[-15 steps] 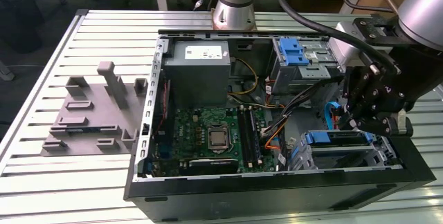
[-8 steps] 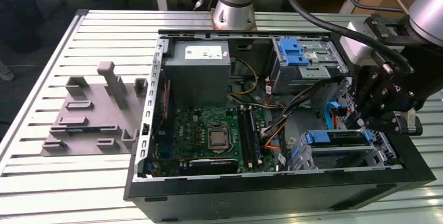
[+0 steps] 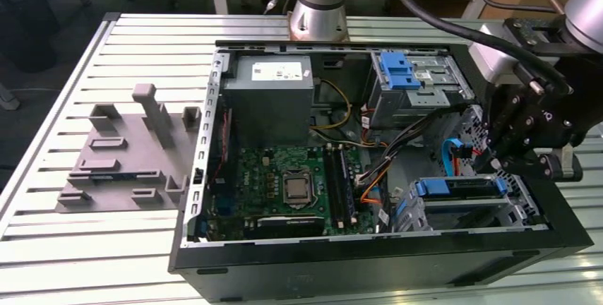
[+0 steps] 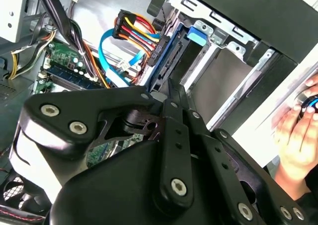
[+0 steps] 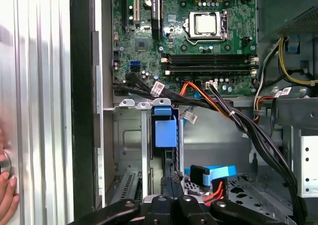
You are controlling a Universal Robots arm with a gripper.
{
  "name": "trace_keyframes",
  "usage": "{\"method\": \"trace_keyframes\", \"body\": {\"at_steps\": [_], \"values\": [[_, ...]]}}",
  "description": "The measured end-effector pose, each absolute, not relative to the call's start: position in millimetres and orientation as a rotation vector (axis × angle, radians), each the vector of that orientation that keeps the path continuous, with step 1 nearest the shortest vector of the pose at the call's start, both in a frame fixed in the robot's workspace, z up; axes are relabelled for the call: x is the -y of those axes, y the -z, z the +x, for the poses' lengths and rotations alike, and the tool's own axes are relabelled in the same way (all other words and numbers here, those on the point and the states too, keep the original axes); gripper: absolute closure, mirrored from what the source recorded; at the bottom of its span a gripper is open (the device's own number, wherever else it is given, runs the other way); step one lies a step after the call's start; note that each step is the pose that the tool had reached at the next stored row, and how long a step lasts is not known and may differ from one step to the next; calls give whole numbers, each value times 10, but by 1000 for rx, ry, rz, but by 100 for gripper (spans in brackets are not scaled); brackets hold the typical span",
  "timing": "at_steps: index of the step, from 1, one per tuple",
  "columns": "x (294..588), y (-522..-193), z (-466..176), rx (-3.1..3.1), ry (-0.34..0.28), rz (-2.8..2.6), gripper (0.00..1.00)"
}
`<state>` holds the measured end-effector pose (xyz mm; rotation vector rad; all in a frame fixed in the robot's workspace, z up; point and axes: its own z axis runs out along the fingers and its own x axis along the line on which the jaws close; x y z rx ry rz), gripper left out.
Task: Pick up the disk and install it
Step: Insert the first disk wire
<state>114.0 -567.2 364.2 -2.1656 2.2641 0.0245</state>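
Slatted metal bench (image 3: 56,248) w/ open PC tower (image 3: 377,262). Your gripper (image 3: 532,157) hangs beside drive cage (image 3: 471,202), disk (image 5: 165,130) seated inside. Jaws: shut.

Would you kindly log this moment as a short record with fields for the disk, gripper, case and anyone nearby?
disk: blue-framed disk seated edge-up in the drive cage, exterior view's right
gripper: gripper right above the disk's edge; jaws shut
case: open computer case on slatted table, motherboard exposed
person: hand beside the case
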Motion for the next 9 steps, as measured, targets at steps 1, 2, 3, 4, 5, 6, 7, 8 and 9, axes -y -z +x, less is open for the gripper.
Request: {"method": "trace_keyframes", "body": {"at_steps": [1,2,3,4,5,6,7,8,9], "values": [[5670,-3655,1141,-2264,-24,-2166,89],[5669,-3663,1141,-2264,-23,-2165,89],[5666,-3666,1141,-2263,-23,-2165,89],[5662,-3666,1141,-2263,-23,-2165,89],[5659,-3667,1141,-2263,-22,-2165,89],[5656,-3667,1143,-2263,-22,-2165,89],[5651,-3667,1150,-2263,-22,-2164,89],[5647,-3667,1163,-2263,-22,-2164,89],[5642,-3667,1181,-2263,-22,-2164,89]]}}
